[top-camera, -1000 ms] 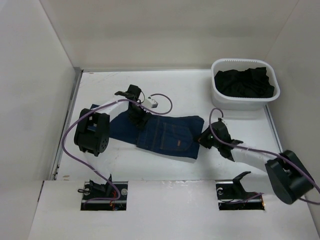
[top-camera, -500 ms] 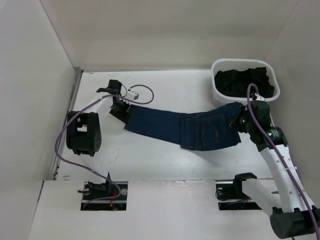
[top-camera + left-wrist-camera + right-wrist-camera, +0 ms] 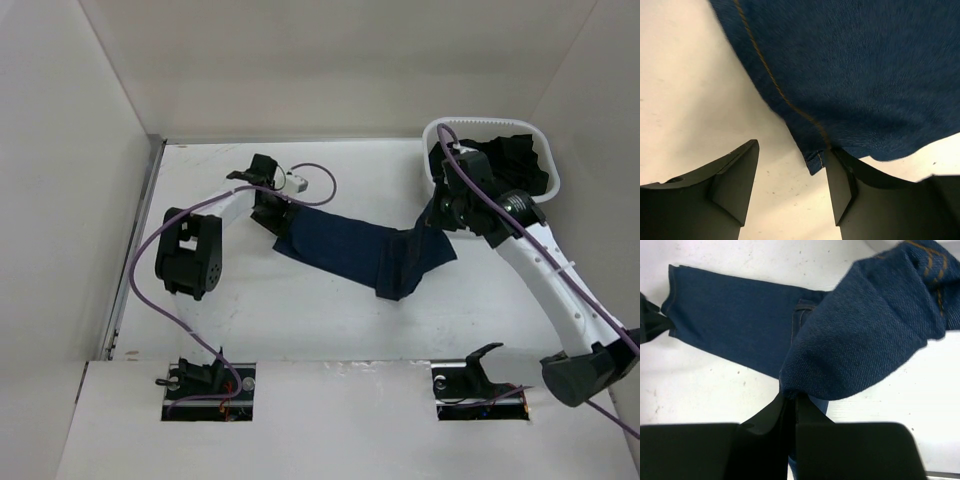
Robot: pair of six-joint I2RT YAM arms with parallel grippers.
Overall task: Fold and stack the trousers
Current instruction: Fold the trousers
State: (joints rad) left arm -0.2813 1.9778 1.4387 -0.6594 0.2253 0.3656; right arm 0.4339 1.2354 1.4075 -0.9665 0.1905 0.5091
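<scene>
Obs: left jaws about half open, low over the white desk (image 3: 300,320) toward its far left corner. In the wrist view the hem corner of the long dark navy-blue denim trousers with tan stitching (image 3: 345,250) lies against the inner face of one finger (image 3: 840,185). Nothing is pinched there.

Trousers run as a band across the middle of the desk, leg end left, waist end right. The leg part lies flat on the desk. The right part rises off it and hangs in a bunched fold.

Obs: right jaws pressed together, pinching a fold of denim at the raised waist end. This is near the far right corner, just beside the white plastic basket (image 3: 480,207) of dark clothes.

Handling (judgement):
- Denim looks soft but fairly weighty. It takes a crease and sags between grips. Not slippery, not fragile.
- A single-point pinch bunches it, as at the right.
- Better holds are the doubled edges, hem seam at left and waistband at right, where stitching gives thickness to bite.
- The left hem needs a grip before any fold, or the free end will likely drag.
</scene>
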